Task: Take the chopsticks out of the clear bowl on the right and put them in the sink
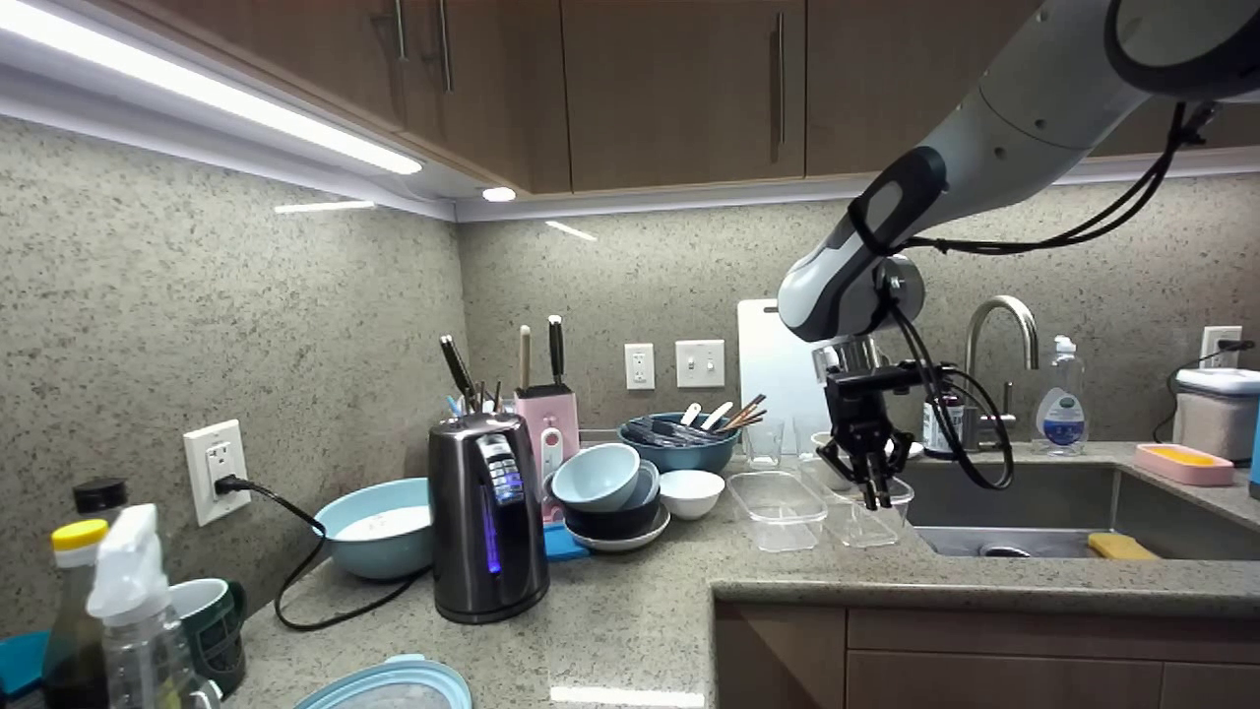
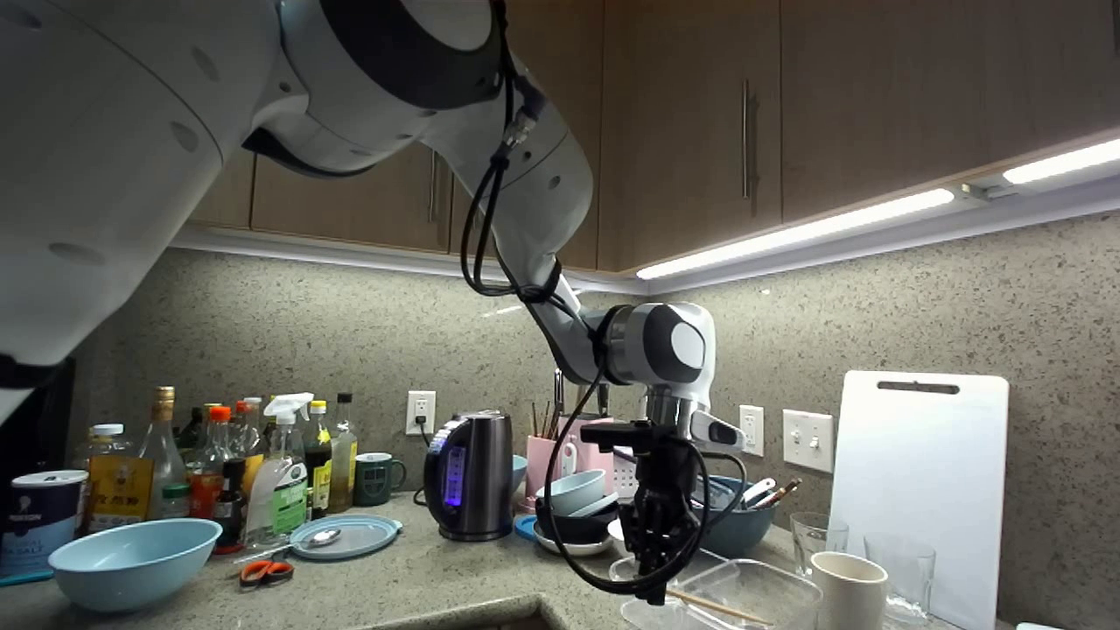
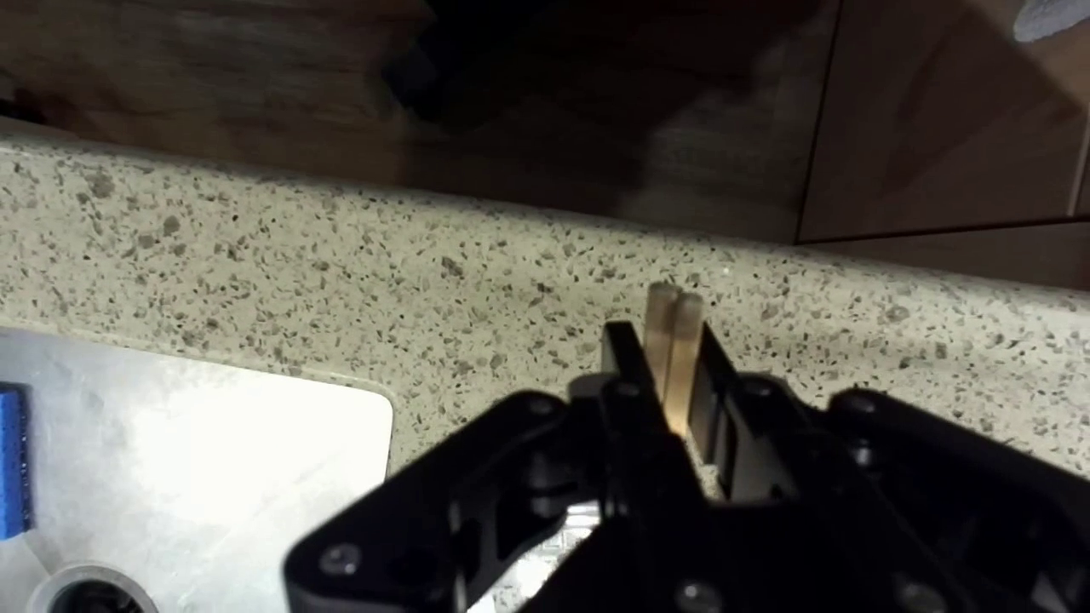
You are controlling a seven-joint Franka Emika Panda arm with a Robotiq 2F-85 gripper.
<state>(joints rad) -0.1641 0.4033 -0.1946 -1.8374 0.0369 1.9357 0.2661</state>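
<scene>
My gripper (image 3: 668, 349) is shut on the chopsticks (image 3: 681, 349), two thin light-brown sticks side by side between its fingers, their ends poking past the fingertips. In an exterior view the chopsticks (image 2: 722, 606) stick out sideways from the gripper (image 2: 649, 597). In an exterior view the gripper (image 1: 872, 492) points down at the clear bowl on the right (image 1: 864, 530), which looks squarish and see-through and is partly hidden by it. A similar clear bowl (image 1: 778, 507) stands to its left. The steel sink (image 1: 1034, 492) is right of the gripper; its basin also shows in the wrist view (image 3: 255, 477).
A curved tap (image 1: 1004, 305) rises behind the sink. A yellow sponge (image 1: 1120, 546) lies in the basin. A white cup (image 2: 849, 586), glasses (image 2: 901, 569) and a white cutting board (image 2: 919, 490) stand near the gripper. A white bowl (image 1: 691, 492) and stacked bowls (image 1: 597, 478) are farther left.
</scene>
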